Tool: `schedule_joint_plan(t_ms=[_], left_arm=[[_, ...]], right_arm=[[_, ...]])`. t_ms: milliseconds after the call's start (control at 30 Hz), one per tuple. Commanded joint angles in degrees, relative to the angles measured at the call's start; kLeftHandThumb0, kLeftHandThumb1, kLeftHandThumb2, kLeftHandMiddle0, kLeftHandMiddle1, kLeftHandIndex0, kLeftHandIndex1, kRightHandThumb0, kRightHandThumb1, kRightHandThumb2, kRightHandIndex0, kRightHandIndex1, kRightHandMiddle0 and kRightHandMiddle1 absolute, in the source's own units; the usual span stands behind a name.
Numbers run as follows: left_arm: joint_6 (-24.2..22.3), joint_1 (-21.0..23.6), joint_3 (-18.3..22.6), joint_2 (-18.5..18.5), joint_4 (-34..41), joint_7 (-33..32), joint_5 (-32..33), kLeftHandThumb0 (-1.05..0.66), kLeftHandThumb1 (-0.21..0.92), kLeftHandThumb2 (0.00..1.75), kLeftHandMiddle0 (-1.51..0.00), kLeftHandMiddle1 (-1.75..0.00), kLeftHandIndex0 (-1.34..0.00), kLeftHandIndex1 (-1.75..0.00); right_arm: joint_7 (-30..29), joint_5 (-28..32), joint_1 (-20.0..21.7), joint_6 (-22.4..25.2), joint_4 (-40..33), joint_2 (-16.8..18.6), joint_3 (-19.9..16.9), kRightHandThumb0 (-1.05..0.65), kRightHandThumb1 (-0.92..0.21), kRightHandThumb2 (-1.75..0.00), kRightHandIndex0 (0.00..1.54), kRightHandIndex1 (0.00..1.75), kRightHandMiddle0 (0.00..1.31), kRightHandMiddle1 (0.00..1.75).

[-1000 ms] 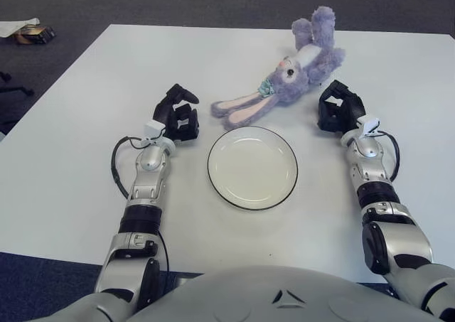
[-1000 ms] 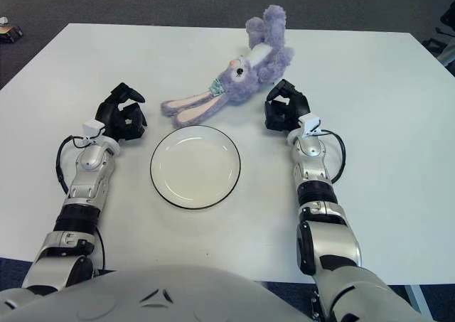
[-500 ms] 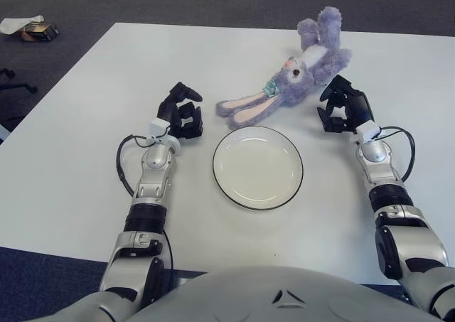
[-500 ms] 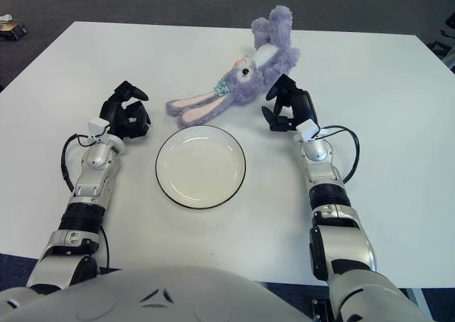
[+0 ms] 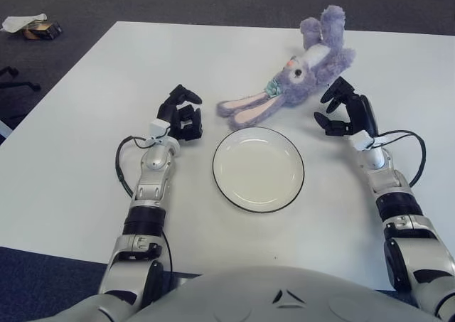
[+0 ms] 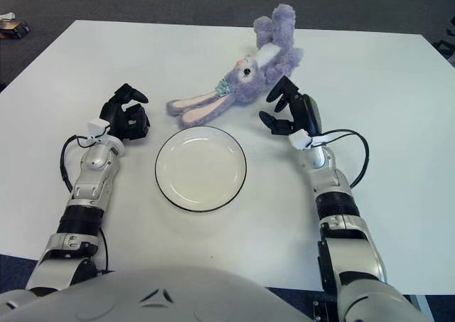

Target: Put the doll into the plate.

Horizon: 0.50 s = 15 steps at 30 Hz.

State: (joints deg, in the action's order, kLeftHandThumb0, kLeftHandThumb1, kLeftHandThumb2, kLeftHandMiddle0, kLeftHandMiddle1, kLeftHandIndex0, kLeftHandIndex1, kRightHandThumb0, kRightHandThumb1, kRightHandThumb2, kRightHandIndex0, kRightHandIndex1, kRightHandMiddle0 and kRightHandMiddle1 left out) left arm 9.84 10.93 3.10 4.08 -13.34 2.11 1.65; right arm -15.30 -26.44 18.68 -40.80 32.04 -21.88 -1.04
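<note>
A purple plush rabbit doll (image 5: pixel 298 73) lay on the white bench (image 5: pixel 78 144), stretched on a slant with its long pink-lined ears (image 5: pixel 245 111) pointing toward the robot's left and its legs toward the far edge. The tips of the ears ended just beyond the far rim of the plate (image 5: pixel 258 168), a round white dish with a dark edge that held nothing. The doll was not in the plate.

The right hand (image 5: pixel 345 112) was raised beside the doll's body, on its near right side, with the fingers (image 5: pixel 335 91) spread apart and holding nothing; it seemed to stand just clear of the plush, though the angle made contact hard to rule out. The left hand (image 5: pixel 180 116) showed to the left of the plate, near the ear tips, its fingers loosely curled around nothing.

On the dark floor beyond the bench's far left corner lay a small object (image 5: pixel 39 29) with a pale scrap beside it.
</note>
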Motion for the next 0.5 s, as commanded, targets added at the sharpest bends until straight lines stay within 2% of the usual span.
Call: schedule_joint_plan(t_ms=[0, 367, 400, 433, 467], left_arm=[[-1.5, -4.7, -0.2, -0.8, -2.0, -0.5, -0.4, -0.48, 0.31, 1.32, -1.03, -1.75, -0.62, -1.75], [-2.7, -4.4, 0.3, 0.8, -2.1, 0.3, -0.1, -0.49, 0.28, 1.36, -1.10, -1.75, -0.64, -1.75], [-2.8, -4.3, 0.3, 0.9, -2.2, 0.3, 0.0, -0.49, 0.28, 1.36, -1.10, -1.75, -0.64, -1.75], [-2.9, -4.3, 0.3, 1.0, -2.2, 0.4, 0.0, -0.49, 0.28, 1.36, -1.11, -1.75, -0.64, -1.75], [-2.9, -4.2, 0.3, 1.0, -2.3, 0.5, 0.0, -0.49, 0.28, 1.36, -1.11, -1.75, -0.64, -1.75]], right_arm=[[-3.2, -3.4, -1.2, 2.1, -3.2, -0.1, 0.8, -0.01, -0.53, -0.98, 0.59, 1.48, 0.27, 1.75], [-10.1, -10.6, -0.1, 2.2, -6.2, -1.4, 3.9, 0.00, -0.81, -0.62, 0.39, 1.52, 0.12, 1.74], [-10.5, -11.4, 0.0, 2.6, -6.6, -1.7, 4.2, -0.09, -0.76, -0.63, 0.35, 1.48, 0.09, 1.68], [-10.8, -12.5, 0.2, 3.2, -7.3, -2.0, 4.5, -0.22, -0.62, -0.75, 0.30, 1.43, 0.06, 1.58], [-11.0, -13.2, 0.4, 3.7, -7.7, -2.3, 4.7, -0.31, -0.53, -0.84, 0.26, 1.38, 0.04, 1.49]])
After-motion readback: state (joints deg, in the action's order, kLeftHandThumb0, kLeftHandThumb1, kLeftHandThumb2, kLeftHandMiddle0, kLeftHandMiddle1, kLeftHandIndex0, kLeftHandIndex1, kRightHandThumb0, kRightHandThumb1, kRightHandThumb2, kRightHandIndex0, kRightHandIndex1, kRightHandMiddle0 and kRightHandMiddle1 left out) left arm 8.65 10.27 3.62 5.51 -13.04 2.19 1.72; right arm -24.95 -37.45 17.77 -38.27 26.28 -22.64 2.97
